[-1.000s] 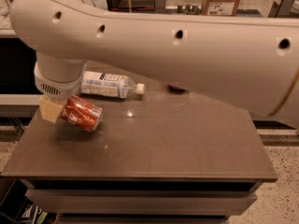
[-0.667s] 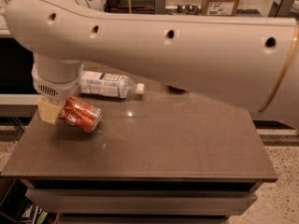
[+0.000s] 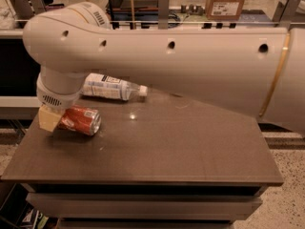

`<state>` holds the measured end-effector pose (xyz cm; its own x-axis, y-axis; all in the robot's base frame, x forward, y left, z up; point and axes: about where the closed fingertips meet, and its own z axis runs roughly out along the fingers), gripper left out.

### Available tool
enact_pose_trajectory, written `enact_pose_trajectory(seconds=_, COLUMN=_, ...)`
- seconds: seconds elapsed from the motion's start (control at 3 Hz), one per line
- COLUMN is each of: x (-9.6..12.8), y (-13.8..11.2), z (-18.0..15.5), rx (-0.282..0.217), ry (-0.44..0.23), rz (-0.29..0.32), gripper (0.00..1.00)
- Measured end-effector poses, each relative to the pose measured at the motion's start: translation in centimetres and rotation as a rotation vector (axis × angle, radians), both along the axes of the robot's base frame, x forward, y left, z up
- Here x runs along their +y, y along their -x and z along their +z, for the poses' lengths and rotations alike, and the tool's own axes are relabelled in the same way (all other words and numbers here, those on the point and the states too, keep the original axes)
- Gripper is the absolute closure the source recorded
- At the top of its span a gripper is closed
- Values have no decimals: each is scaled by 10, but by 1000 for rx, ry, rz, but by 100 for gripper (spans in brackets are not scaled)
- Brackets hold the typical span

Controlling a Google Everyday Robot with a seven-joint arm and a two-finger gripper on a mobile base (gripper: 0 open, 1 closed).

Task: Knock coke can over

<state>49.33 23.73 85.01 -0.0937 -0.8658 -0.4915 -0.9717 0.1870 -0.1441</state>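
One coke can point(image 3: 81, 120) is seen lying on its side on the worktop point(image 3: 167, 151), with one plastic bottle point(image 3: 110, 87) laid flat just behind it. The arm point(image 3: 190, 70) is stretched in from the can's right and bent down, the end effector point(image 3: 49, 118) set at the can's left end; its state cannot be told.

- No word, brand or number is legible anywhere.
- The coke can point(image 3: 81, 120) lies on its side at the left of the bench point(image 3: 167, 151). Its red wall shows pale marks, too blurred to make out as letters.
- Behind it lies a clear bottle point(image 3: 110, 87) with a white label. The label has a small dark block and lines of print, all illegible.
- A cardboard box point(image 3: 227, 3) in the background carries a white sticker with dark print, also illegible.
- The gripper point(image 3: 48, 118) sits at the can's left end, low over the bench; its tan face is plain.
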Motion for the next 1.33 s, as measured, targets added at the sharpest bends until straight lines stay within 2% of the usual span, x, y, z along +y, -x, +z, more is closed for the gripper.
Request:
enact_pose_trajectory(seconds=0.67, x=23, y=-3, z=-18, rx=1, ry=-132, rz=47, gripper=100)
enact_pose_trajectory(seconds=1.0, x=23, y=-3, z=-13, rx=1, ry=-132, rz=47, gripper=82)
enact_pose_trajectory(seconds=1.33, x=23, y=-2, z=-11, rx=-2, ry=-133, rz=48, gripper=59)
